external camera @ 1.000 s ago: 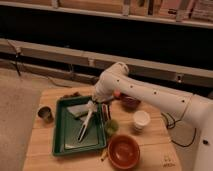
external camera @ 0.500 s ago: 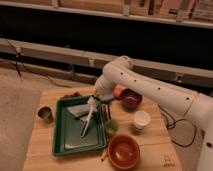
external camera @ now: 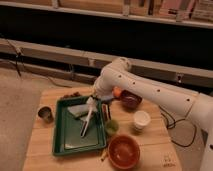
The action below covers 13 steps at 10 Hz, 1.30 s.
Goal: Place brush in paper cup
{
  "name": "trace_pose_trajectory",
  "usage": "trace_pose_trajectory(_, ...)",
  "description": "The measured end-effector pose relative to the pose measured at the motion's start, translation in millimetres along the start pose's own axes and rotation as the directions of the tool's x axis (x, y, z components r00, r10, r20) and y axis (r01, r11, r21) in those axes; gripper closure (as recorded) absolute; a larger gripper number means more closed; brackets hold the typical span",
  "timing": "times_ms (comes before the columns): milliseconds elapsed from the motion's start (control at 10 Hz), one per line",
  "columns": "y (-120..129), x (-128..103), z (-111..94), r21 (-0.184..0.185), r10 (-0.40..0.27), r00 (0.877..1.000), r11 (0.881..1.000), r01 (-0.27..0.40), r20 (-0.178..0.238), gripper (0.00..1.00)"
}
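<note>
Over green tray (external camera: 65, 120), left of table centre: gripper (external camera: 98, 95), fingers shut, apparently clamped on the upper end of the brush (external camera: 87, 122). Brush slants down, lower tip still in the tray. Change from a second back: arm's elbow a little higher, brush barely shifted, so the lift is judged only beginning. Paper cup (external camera: 141, 120): upright, well right of tray, beyond small green cup (external camera: 111, 126). Carry outstanding.
</note>
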<state>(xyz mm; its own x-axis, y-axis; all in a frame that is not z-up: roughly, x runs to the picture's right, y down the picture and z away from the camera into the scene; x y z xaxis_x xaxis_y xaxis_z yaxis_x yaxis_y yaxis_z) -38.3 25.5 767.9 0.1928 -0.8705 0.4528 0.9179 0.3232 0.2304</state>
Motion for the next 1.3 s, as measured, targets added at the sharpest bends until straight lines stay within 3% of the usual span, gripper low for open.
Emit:
trace_pose_trajectory(700,-54,26,-41,-0.047,-0.149,0.986,0.988,0.145,-0.076,1.00)
trace_pose_trajectory(1300,-72,31,-80,-0.100,-0.213,0.966,0.975,0.200,-0.147,1.00)
